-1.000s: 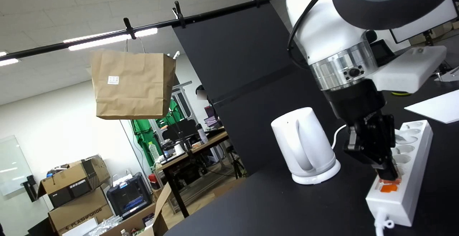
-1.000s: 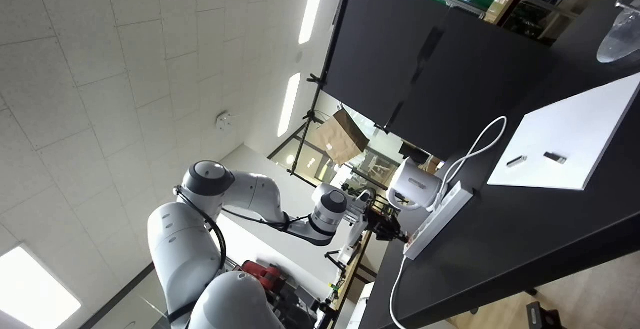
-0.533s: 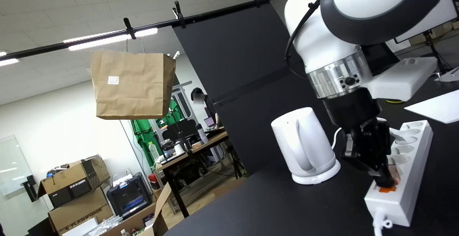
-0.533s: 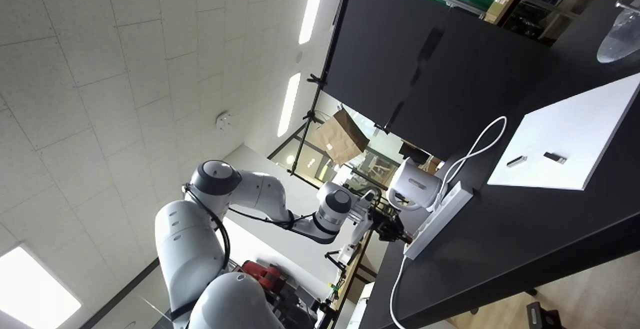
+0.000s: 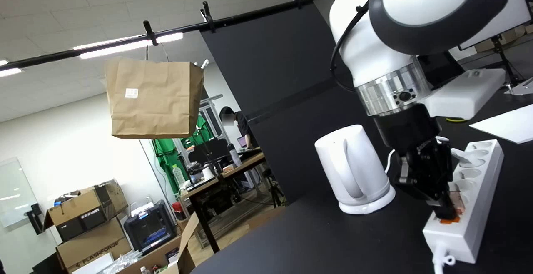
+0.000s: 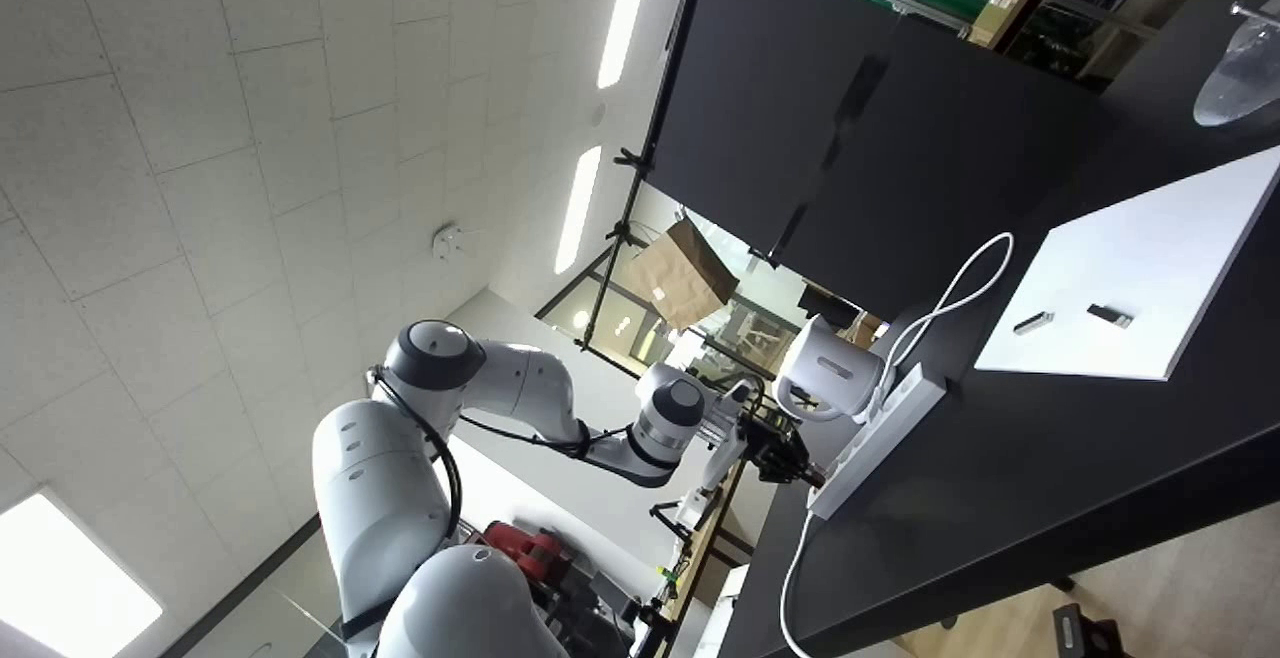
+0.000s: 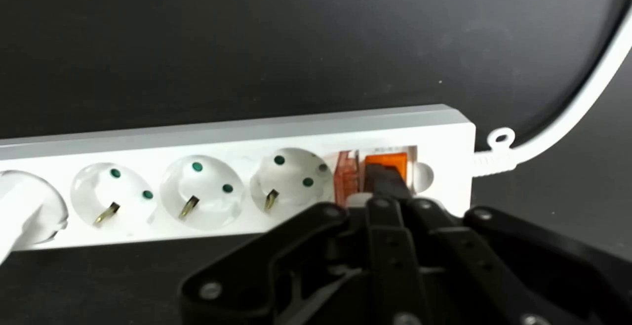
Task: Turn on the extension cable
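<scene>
The extension cable is a long white power strip, seen in both exterior views (image 5: 479, 197) (image 6: 885, 438) and across the wrist view (image 7: 212, 142). Its orange switch (image 7: 399, 161) is at the cord end, partly covered by my fingertips; a bit of it shows in an exterior view (image 5: 449, 220). A clear red piece (image 7: 346, 179) lies beside it on the socket side. My gripper (image 7: 387, 179) is shut with nothing seen between its fingers. Its tips are on or just over the switch; exact contact is hard to tell. It also shows in both exterior views (image 5: 446, 212) (image 6: 815, 478).
A white electric kettle (image 5: 354, 170) stands beside the strip, close to my gripper. A white plug (image 7: 19, 211) sits in one socket. The strip's white cord (image 7: 587, 102) leaves from the switch end. A white board (image 6: 1120, 278) lies on the black table.
My gripper has moved a little along the strip toward the cord end and down, onto the orange switch. The red piece behind it has come into sight. In the last half second it barely moved.
</scene>
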`<action>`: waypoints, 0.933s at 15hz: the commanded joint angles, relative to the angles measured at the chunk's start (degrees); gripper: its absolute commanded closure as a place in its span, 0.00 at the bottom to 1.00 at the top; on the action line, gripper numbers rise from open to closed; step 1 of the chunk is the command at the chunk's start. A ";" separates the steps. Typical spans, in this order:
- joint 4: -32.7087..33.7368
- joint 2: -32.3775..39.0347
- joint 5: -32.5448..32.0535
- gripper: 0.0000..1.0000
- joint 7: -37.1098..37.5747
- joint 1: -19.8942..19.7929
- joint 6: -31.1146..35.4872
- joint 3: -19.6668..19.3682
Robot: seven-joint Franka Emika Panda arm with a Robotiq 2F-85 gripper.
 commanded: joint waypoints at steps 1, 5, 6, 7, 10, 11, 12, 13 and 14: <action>-3.10 0.88 -2.75 1.00 5.90 3.34 5.07 -2.30; -6.02 -0.22 -4.47 1.00 10.28 6.08 8.76 -4.57; -6.74 -0.40 -4.81 1.00 11.40 6.87 9.98 -5.27; -7.59 -0.52 -4.96 1.00 12.41 7.63 11.59 -5.99; -9.38 -0.62 -5.09 1.00 14.74 9.79 14.70 -7.97; -9.78 -0.55 -5.03 1.00 15.47 10.66 15.65 -8.78; -10.14 -0.49 -5.02 1.00 15.99 11.46 16.44 -9.52; -10.28 -0.32 -4.87 1.00 16.44 12.20 16.84 -10.15; -10.45 -0.24 -4.81 1.00 16.73 12.96 17.29 -10.82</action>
